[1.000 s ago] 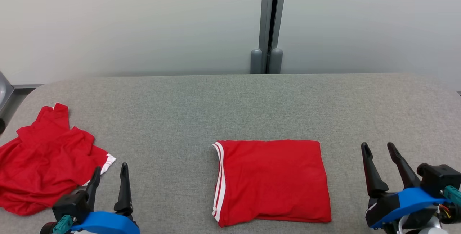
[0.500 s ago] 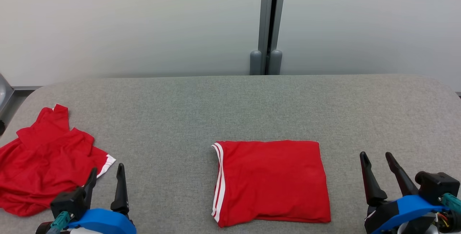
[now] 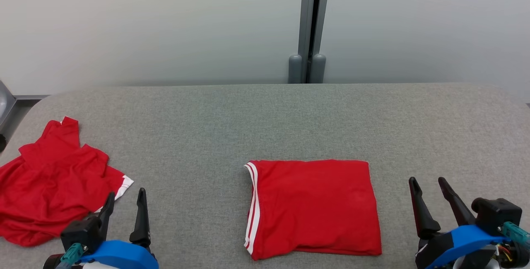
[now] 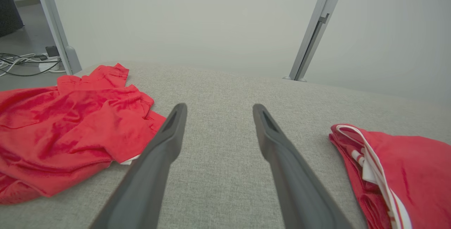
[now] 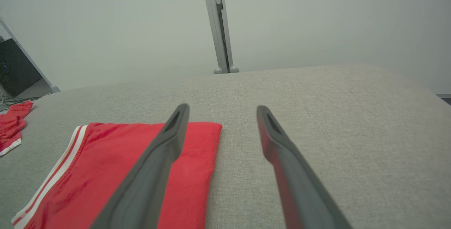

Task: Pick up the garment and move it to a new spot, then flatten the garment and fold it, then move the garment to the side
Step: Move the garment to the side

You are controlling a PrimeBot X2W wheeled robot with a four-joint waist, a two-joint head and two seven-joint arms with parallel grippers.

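The right gripper (image 3: 426, 180) was wide open and held nothing. It had slid back a little toward the robot, staying right of the folded garment (image 3: 314, 207) and not touching it. The left gripper (image 3: 126, 193), left of the folded garment, was wide open and empty too, and had hardly moved. The folded garment lay flat on the tabletop (image 3: 265, 116). A crumpled red cloth (image 3: 49, 182) sat far to its left. The folding looked done, so moving the garment aside looked like the next job.
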